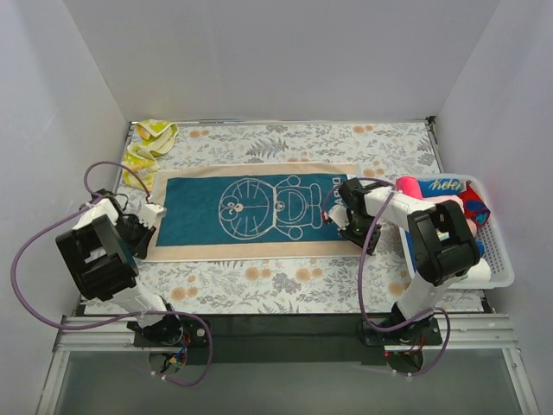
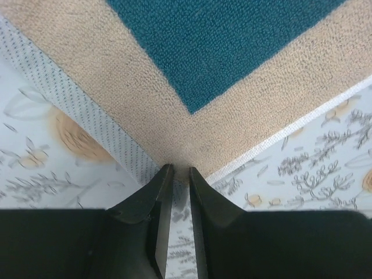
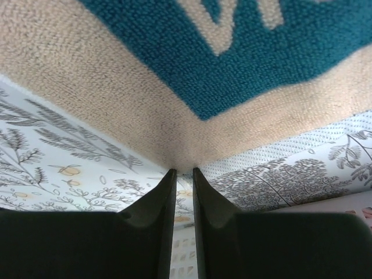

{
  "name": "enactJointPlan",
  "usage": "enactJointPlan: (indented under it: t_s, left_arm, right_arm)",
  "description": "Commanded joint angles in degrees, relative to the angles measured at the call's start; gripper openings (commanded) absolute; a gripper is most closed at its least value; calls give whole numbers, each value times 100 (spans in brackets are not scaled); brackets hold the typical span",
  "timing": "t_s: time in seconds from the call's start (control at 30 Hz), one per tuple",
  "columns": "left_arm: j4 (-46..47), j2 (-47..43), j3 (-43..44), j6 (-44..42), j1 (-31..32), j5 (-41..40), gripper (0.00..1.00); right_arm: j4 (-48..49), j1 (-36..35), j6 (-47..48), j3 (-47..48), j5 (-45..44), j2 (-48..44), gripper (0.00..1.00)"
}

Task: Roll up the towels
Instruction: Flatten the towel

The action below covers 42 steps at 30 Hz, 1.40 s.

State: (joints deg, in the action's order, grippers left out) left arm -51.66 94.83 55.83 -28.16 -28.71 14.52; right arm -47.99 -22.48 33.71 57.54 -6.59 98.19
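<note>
A tan-and-blue cartoon-print towel (image 1: 251,212) lies flat and spread out across the middle of the floral table covering. My left gripper (image 1: 155,212) is at its left end, and the left wrist view shows the jaws (image 2: 181,170) pinched on a tan corner of the towel (image 2: 232,35). My right gripper (image 1: 333,216) is at its right end. The right wrist view shows the jaws (image 3: 184,171) pinched on a tan corner of the towel (image 3: 145,87), just below the blue field with tan letters.
A yellow patterned towel (image 1: 151,143) lies crumpled at the back left corner. A white slotted basket (image 1: 499,259) at the right edge holds rolled towels, among them a pink one (image 1: 410,186) and a red-and-blue one (image 1: 473,206). White walls enclose the table.
</note>
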Motion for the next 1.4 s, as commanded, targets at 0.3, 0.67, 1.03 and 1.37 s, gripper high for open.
enactJointPlan:
  t_s: [0.3,0.67,1.03,1.37]
  left_arm:
    - [-240,-597,-697,-383,-223,-688,17]
    - [-1450,-483,707,-497,-232,980,40]
    - [-750,1035,3652,1154,-153,2651,41]
    - [252,1802,4384,2122,410,2459,46]
  right_arm:
    - [-615,-793,232,-893,501,-292,19]
    - [-1028,-802,109,379,983,-415,49]
    - [-774,241,-198,2726,1397,13,41]
    - [-765,1088,-454,5266,932,2071,35]
